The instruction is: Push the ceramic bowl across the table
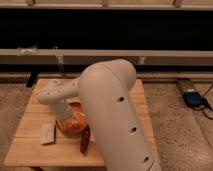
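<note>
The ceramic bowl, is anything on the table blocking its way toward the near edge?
Yes. A dark red elongated object lies just in front of the glossy orange-red ceramic bowl, and a flat whitish piece sits at its left. The gripper is at the bowl on the light wooden table.

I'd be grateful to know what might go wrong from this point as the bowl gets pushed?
1. The bowl sits close to the red object and the pale block; further pushing could knock either off the table.
2. The end effector is at the bowl's left side, under the arm, so contact is hard to monitor.
</note>
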### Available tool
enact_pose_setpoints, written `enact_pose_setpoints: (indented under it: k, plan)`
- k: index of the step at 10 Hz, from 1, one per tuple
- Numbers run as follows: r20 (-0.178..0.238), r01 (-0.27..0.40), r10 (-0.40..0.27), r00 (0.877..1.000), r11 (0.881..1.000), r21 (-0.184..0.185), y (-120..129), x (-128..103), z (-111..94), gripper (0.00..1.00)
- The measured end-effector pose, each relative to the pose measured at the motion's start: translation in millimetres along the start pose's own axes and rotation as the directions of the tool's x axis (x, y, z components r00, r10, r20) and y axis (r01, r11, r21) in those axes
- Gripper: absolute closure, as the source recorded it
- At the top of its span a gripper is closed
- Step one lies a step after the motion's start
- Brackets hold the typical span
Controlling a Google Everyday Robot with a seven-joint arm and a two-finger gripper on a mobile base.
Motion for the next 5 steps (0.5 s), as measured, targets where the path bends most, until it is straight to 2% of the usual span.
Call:
enact_pose_setpoints:
  k: [3,5]
  plan:
    - [-0.017,0.115,-0.115,0.993,0.993,-0.037,38,13,0,0.35]
    - [-0.013,0.143,-0.144,0.989,0.988,-0.063,44,16,-5,0.35]
